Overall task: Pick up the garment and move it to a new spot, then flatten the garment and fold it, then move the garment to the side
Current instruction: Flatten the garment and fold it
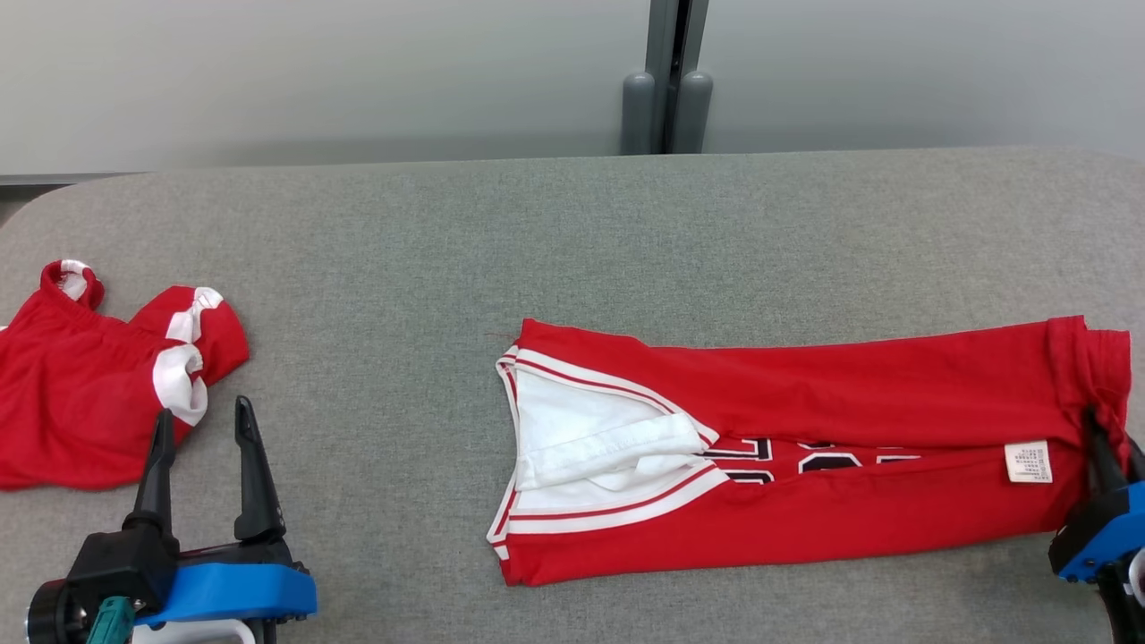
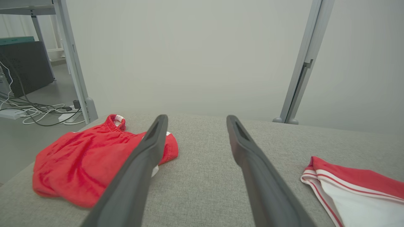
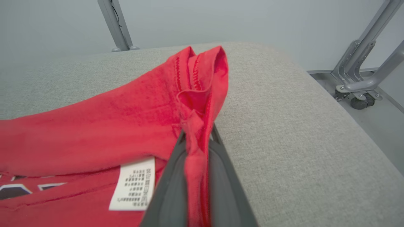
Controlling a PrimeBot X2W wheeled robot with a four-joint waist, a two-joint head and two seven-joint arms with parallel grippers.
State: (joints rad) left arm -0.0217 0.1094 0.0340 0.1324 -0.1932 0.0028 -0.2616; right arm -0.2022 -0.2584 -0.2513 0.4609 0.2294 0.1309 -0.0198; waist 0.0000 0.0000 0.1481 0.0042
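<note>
Jersey hem (image 3: 202,72) sits pinched tight in my right gripper (image 3: 198,132) so I can fold it; my left gripper (image 1: 203,411) waits, fingers apart.

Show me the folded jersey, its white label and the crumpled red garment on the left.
folded jersey (image 1: 850,385): head view, on its upper red panel.
white label (image 1: 1028,461): head view, middle of the tag.
crumpled red garment (image 1: 72,411): head view, on its red body.
</note>
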